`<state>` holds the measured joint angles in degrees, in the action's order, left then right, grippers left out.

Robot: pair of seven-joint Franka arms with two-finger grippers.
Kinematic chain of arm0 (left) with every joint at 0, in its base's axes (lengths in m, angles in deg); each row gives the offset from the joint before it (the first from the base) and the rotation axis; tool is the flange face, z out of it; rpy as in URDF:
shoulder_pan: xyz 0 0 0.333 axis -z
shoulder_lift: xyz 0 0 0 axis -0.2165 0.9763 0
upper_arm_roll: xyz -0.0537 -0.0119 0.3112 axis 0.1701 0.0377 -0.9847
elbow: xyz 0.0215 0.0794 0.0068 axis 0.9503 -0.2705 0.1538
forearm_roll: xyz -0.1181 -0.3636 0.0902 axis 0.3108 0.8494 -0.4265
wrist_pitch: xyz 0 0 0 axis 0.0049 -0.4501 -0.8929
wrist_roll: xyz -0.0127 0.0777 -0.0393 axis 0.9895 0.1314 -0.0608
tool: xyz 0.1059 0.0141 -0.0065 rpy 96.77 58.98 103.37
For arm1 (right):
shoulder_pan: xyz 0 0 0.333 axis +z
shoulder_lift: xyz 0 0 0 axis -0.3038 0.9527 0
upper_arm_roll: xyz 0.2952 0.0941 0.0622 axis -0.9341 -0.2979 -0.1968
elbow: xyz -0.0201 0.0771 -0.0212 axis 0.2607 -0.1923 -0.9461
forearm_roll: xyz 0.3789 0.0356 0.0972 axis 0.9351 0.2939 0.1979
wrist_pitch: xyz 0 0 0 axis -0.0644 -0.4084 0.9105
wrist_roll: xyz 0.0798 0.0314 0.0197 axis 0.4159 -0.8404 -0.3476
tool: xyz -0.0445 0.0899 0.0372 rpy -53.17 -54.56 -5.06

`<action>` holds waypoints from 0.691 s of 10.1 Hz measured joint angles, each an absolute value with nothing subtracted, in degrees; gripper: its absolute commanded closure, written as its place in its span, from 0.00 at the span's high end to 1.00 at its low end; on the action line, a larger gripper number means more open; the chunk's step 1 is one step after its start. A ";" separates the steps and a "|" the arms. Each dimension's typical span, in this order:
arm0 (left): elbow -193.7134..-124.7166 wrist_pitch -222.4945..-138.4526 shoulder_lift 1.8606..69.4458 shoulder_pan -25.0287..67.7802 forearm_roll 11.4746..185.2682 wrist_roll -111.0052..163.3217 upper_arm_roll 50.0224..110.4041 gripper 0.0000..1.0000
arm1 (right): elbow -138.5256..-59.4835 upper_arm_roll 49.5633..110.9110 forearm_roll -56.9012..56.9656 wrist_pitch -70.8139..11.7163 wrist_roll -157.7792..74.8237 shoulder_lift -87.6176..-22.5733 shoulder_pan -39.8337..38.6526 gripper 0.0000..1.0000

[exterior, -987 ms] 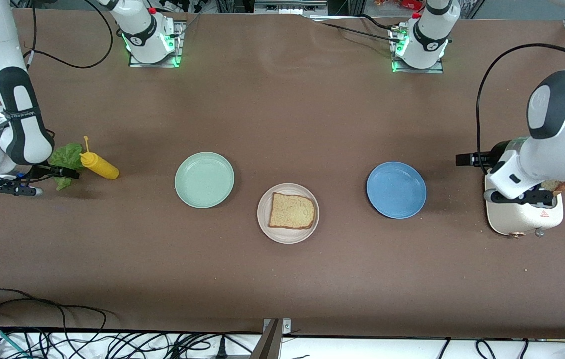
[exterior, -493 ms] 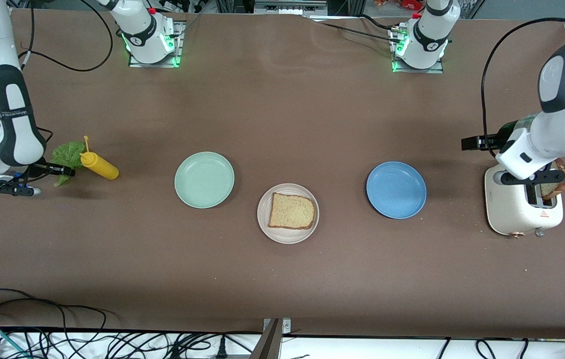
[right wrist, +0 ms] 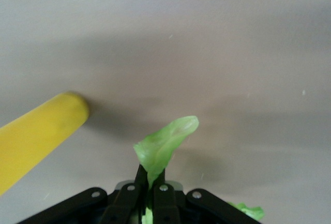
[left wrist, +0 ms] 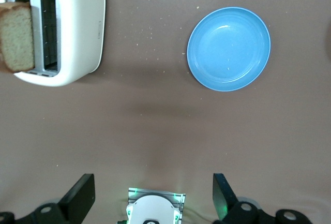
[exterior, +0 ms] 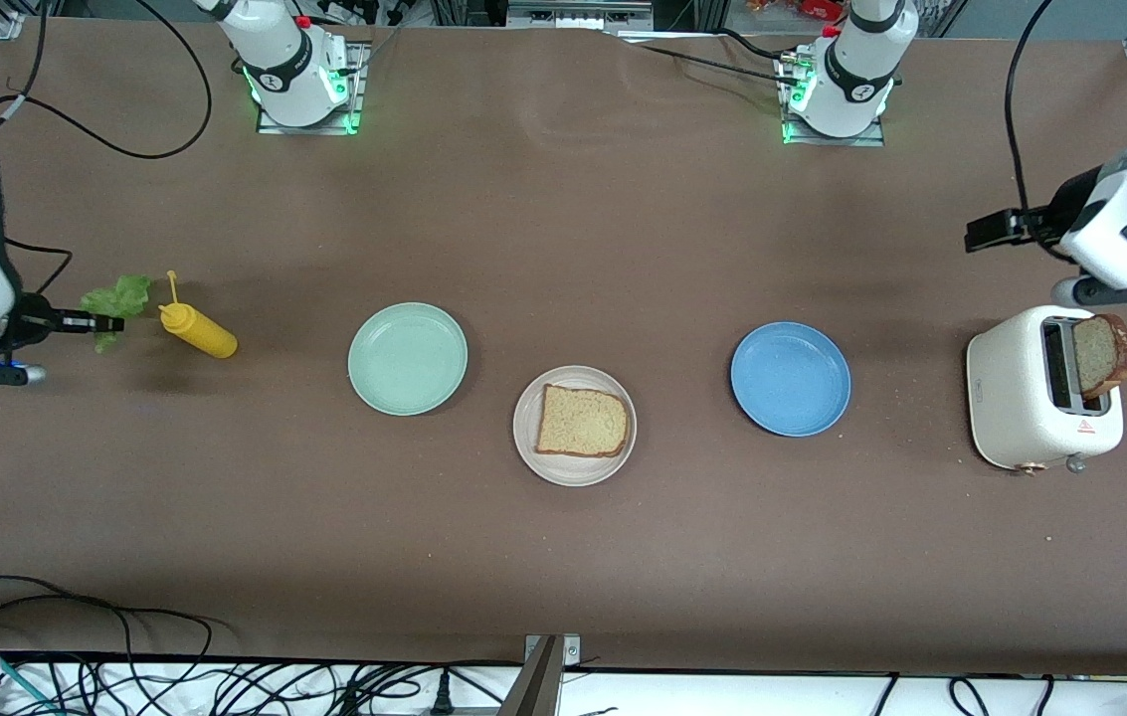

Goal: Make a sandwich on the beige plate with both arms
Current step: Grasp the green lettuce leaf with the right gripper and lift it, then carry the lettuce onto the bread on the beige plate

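One bread slice (exterior: 582, 422) lay on the beige plate (exterior: 574, 467) at mid-table as I watched, right gripper (exterior: 86, 322) fingers pinched shut on the lettuce leaf (exterior: 115, 298) above the table beside the mustard bottle (exterior: 195, 333), left gripper (left wrist: 153, 198) fingers spread wide, empty, above the toaster (exterior: 1021, 398) holding a second slice (exterior: 1100, 354).

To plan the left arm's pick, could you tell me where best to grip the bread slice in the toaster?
Probably grip the bread slice by its exposed upper part, coming straight down, jaws across its flat faces: it stands upright in the toaster slot, lower part hidden.
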<state>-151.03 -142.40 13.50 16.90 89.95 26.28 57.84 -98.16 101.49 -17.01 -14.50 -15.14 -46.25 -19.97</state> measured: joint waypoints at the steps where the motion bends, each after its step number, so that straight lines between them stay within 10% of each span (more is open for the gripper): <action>1: -150.80 -142.24 12.64 16.85 89.95 26.28 57.78 1.00 | -94.69 102.16 -17.02 -8.51 -15.24 -46.65 -19.97 0.00; 7: -144.19 -144.12 13.56 16.74 89.94 26.28 57.64 1.00 | -75.63 101.73 -15.38 14.58 -41.41 -47.13 -14.34 0.00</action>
<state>-144.19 -144.12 13.56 16.74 89.94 26.28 57.64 -75.63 101.73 -15.38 14.58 -41.41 -47.13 -14.34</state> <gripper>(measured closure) 0.000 0.938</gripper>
